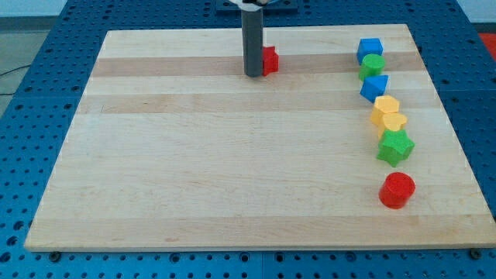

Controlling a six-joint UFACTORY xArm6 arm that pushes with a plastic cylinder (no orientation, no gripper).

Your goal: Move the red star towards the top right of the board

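The red star lies near the top middle of the wooden board; its left part is hidden behind the rod. My tip rests on the board right against the star's left side, touching it or nearly so.
A column of blocks runs down the view's right: a blue cube, a green cylinder, a blue block, two yellow blocks, a green star and a red cylinder.
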